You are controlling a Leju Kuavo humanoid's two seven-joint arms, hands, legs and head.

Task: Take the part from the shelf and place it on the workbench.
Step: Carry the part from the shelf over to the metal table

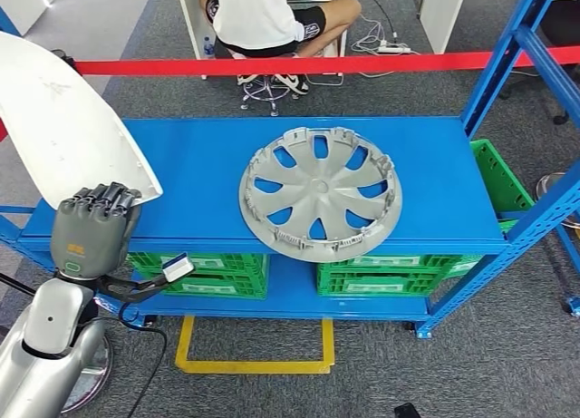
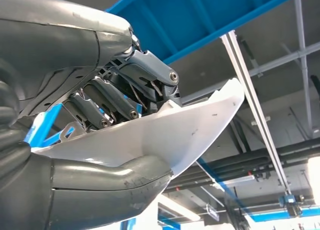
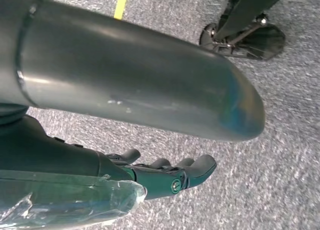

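A large white curved panel part (image 1: 58,119) is held up at the left of the head view, over the left end of the blue shelf (image 1: 198,178). My left hand (image 1: 92,228) grips its lower edge. In the left wrist view the white part (image 2: 181,127) lies between the thumb (image 2: 109,190) and the dark fingers (image 2: 124,93). A grey wheel cover (image 1: 320,191) lies flat on the shelf top, to the right of the middle. My right hand (image 3: 158,172) hangs over grey carpet with its fingers loosely extended and nothing in them.
Green crates (image 1: 212,275) sit on the lower shelf level, another green crate (image 1: 499,178) at the right end. Blue uprights (image 1: 503,51) frame the right side. A red bar (image 1: 294,64) crosses behind; a seated person (image 1: 274,19) is beyond it. Yellow floor tape (image 1: 253,364) marks the carpet.
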